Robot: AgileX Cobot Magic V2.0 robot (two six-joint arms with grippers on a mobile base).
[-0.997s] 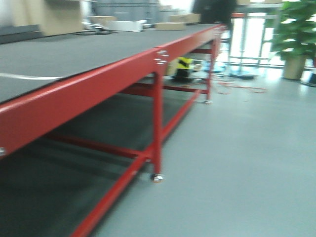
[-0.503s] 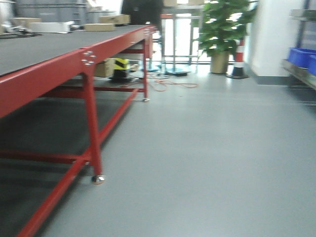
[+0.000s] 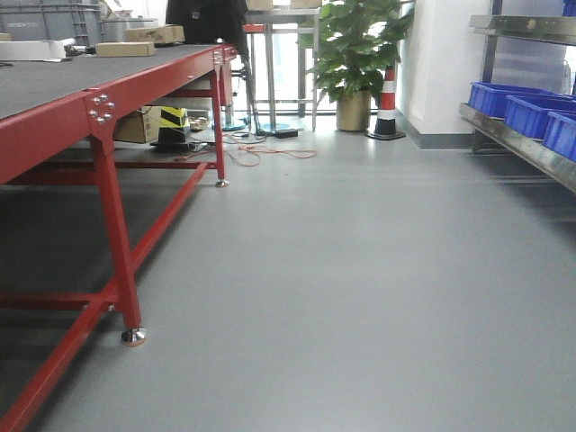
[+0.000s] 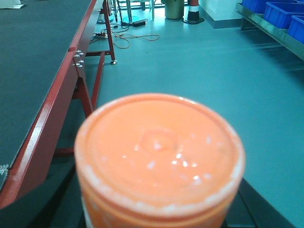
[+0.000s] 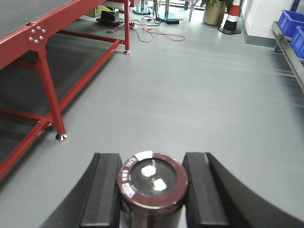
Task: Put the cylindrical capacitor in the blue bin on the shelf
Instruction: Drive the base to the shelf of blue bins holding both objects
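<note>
Table (image 3: 54, 85) runs along the left, with boxes (image 3: 126, 49) on its far end and another box (image 3: 137, 126) beneath it. The floor (image 3: 360, 270) lies between it and the shelf (image 3: 517, 144) on the right, which carries a row of bins (image 3: 526, 112). At the far end, behind cables (image 3: 261, 153) lying on the floor, a potted plant (image 3: 355, 45) stands just left of a traffic cone (image 3: 387, 103). Nearest, the capacitor (image 5: 152, 183) sits upright between the fingers of the right gripper (image 5: 152, 161), touching both.
</note>
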